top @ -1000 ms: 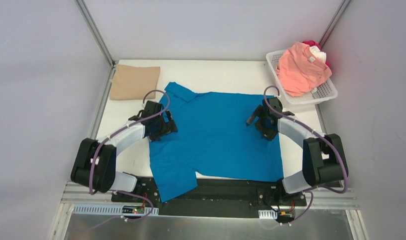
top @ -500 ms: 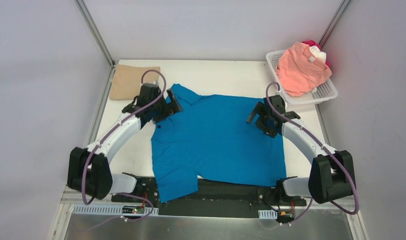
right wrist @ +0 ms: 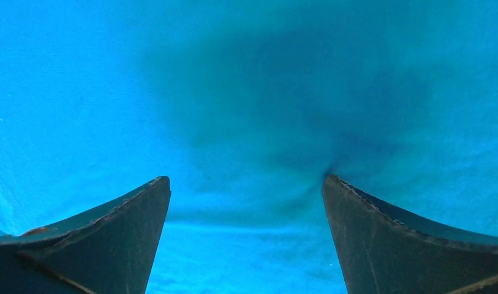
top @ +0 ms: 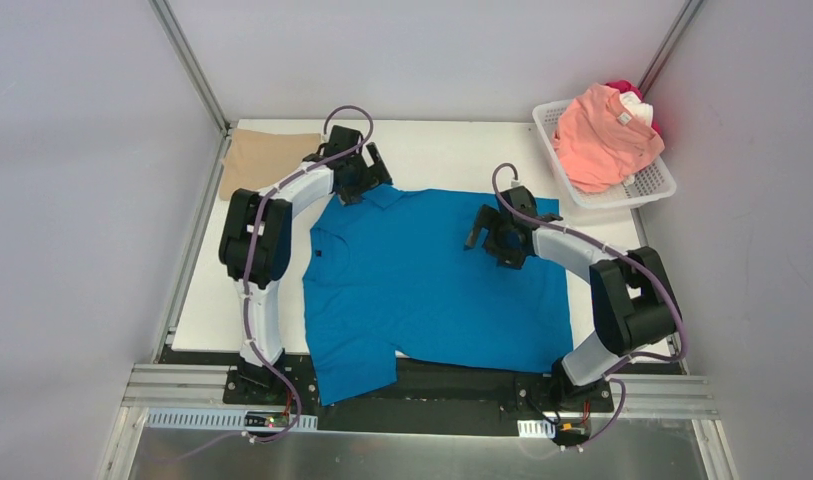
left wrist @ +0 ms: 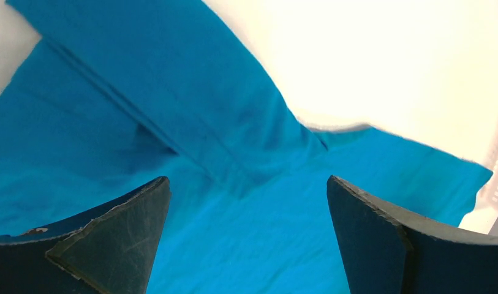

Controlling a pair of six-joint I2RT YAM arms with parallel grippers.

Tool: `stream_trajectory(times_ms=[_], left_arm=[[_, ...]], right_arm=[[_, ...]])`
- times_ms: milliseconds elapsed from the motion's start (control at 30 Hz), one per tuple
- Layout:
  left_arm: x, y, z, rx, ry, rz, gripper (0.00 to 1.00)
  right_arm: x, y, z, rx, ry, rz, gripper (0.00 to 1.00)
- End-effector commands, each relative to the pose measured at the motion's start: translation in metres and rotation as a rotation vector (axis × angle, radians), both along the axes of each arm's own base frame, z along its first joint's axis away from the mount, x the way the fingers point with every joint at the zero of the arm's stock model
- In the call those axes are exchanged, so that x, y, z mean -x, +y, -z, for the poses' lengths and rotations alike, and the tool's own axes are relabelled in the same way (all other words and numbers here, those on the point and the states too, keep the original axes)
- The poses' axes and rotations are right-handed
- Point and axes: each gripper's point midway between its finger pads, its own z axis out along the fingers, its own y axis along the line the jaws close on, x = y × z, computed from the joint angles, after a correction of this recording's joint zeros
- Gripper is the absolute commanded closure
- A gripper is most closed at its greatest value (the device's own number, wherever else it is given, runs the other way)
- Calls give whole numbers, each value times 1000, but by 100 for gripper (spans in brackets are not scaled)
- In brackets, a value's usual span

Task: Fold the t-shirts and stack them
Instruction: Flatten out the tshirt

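Note:
A bright blue t-shirt (top: pixel 432 285) lies spread flat on the white table, with one sleeve hanging over the near edge. My left gripper (top: pixel 372 178) is open and empty over its far left corner. In the left wrist view the blue cloth (left wrist: pixel 191 122) with a folded flap lies under the open gripper (left wrist: pixel 249 184). My right gripper (top: pixel 482 235) is open and empty low over the shirt's far right part. The right wrist view shows only blue cloth (right wrist: pixel 252 92) under that open gripper (right wrist: pixel 246 180). A folded tan t-shirt (top: pixel 267 160) lies at the far left.
A white lattice basket (top: pixel 654 185) at the far right corner holds a salmon-pink shirt (top: pixel 602 135), with white (top: pixel 634 103) and red (top: pixel 622 88) cloth behind it. Bare table (top: pixel 442 150) lies beyond the blue shirt. Metal frame posts stand at both far corners.
My left arm has swung away from the shirt's left edge to its far left corner. My right gripper has moved left over the shirt. Both stay open.

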Motion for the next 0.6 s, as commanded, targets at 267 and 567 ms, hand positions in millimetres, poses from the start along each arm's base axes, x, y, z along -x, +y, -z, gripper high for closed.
stream_trajectory(times_ms=[267, 567], left_arm=[[-35, -23, 7, 98, -83, -34, 1], [-42, -29, 17, 125, -75, -37, 1]], right_arm=[[0, -1, 19, 36, 45, -32, 0], [1, -4, 18, 52, 43, -40, 0]])
